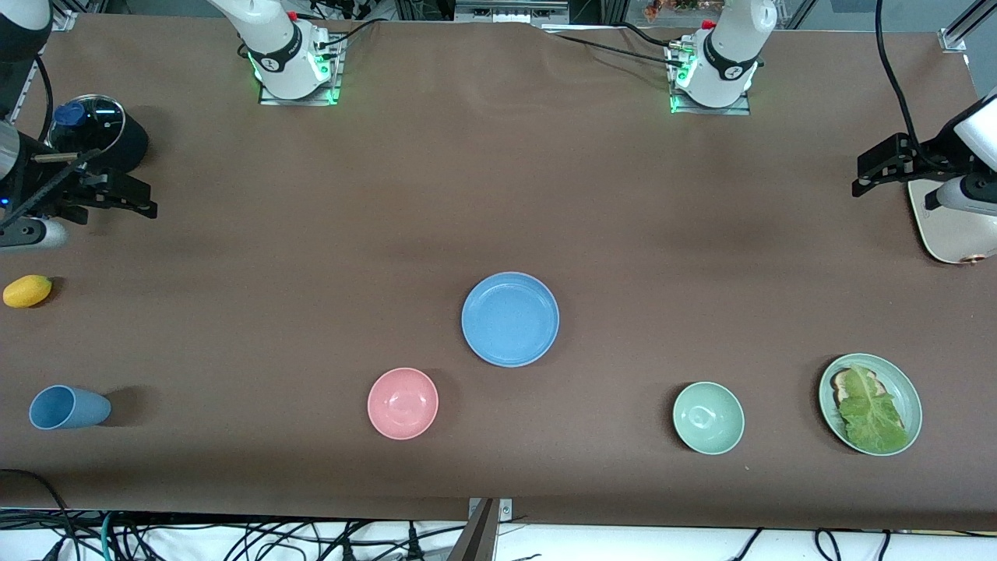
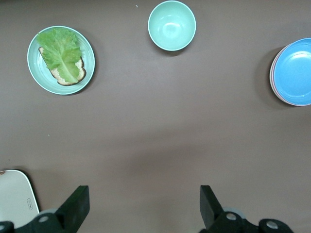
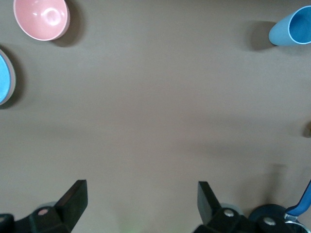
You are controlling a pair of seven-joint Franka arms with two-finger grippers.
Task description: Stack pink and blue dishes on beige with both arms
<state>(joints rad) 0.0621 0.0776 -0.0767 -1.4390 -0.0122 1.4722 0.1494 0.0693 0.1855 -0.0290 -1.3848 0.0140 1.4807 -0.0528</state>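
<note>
The blue dish lies mid-table, top of a small stack. In the left wrist view a thin pink rim of the pink dish shows under the blue dish. The beige plate is hidden. My left gripper hangs open over the left arm's end of the table, beside a cream toaster, with bare table between its fingers. My right gripper hangs open over the right arm's end, beside a black pot, and holds nothing; its fingers frame bare table. Both are well away from the stack.
A pink bowl and a green bowl sit nearer the front camera than the stack. A green plate carries bread and lettuce. A blue cup lies on its side, with a yellow fruit close by.
</note>
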